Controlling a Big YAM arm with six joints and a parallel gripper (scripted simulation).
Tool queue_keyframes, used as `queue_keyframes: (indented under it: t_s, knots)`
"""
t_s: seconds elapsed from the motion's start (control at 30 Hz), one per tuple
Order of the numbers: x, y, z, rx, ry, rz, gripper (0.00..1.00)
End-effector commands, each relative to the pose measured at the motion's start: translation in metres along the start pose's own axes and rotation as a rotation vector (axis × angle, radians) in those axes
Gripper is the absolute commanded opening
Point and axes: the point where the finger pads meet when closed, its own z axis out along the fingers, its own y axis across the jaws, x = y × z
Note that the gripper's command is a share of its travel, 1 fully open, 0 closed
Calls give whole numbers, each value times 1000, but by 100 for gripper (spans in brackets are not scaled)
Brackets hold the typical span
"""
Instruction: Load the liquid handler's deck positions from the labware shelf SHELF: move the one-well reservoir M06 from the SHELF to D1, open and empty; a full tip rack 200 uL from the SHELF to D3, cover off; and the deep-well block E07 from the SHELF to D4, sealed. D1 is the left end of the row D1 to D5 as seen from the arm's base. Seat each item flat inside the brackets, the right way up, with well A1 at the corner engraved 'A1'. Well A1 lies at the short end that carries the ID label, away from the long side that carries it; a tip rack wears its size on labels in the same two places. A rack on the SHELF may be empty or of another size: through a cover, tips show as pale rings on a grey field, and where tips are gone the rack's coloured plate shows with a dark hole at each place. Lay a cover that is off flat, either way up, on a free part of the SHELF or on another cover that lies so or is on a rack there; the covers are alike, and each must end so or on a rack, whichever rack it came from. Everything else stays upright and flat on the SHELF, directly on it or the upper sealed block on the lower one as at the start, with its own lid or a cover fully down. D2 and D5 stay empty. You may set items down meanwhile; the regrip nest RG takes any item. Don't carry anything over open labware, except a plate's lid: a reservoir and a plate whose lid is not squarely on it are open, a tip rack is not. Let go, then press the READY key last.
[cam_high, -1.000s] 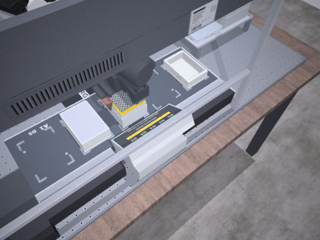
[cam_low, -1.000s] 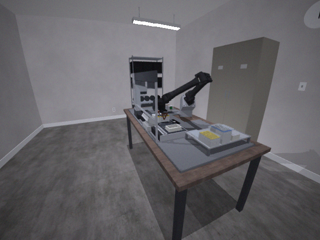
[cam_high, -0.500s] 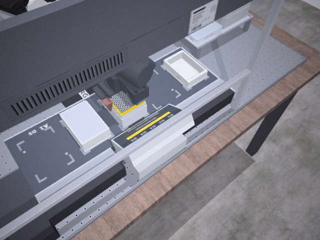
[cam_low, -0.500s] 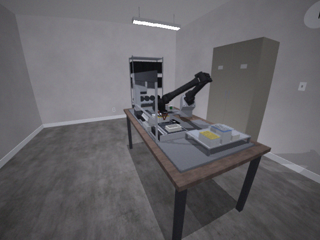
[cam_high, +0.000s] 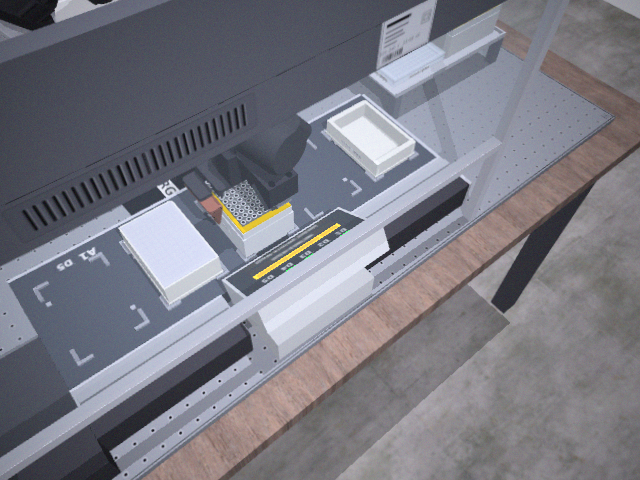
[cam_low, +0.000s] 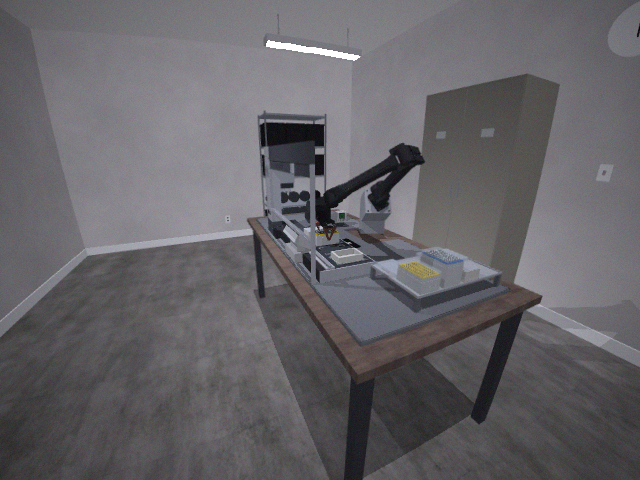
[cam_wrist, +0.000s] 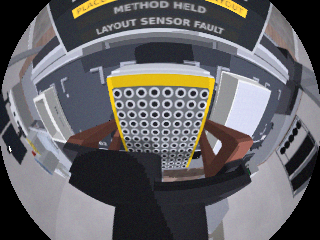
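Observation:
A yellow-plated tip rack (cam_high: 254, 218) with no cover and full of pale tip rings stands in D3; it also shows in the wrist view (cam_wrist: 160, 120). My gripper (cam_high: 242, 198) is open, and its brown fingers stand on either side of the rack's far end (cam_wrist: 163, 143). The open white one-well reservoir (cam_high: 371, 136) sits in D1. The sealed white deep-well block (cam_high: 169, 250) sits in D4. Labels on these items are not readable.
The D2 brackets (cam_high: 330, 192) and the D5 brackets (cam_high: 87, 304) hold nothing. The status panel (cam_high: 294, 250) rises in front of D3. The handler's dark housing overhangs the deck. The SHELF (cam_low: 439, 271) holds a yellow rack (cam_low: 418, 272) and a blue rack (cam_low: 442, 257).

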Motion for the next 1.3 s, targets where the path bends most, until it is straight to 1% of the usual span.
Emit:
queue_keyframes:
  t_s: [0.0, 1.07, 1.1, 1.13, 1.2, 1.27]
  knots:
    - [-7, 1, -5, 2, -18, -11, 100]
    - [-7, 1, -5, 2, -18, -11, 100]
    - [-7, -3, -11, 9, -25, -3, 100]
    - [-11, 2, -16, 5, -34, -17, 100]
    - [-16, 5, -21, 4, -41, -27, 100]
    - [-16, 5, -21, 4, -41, -27, 100]
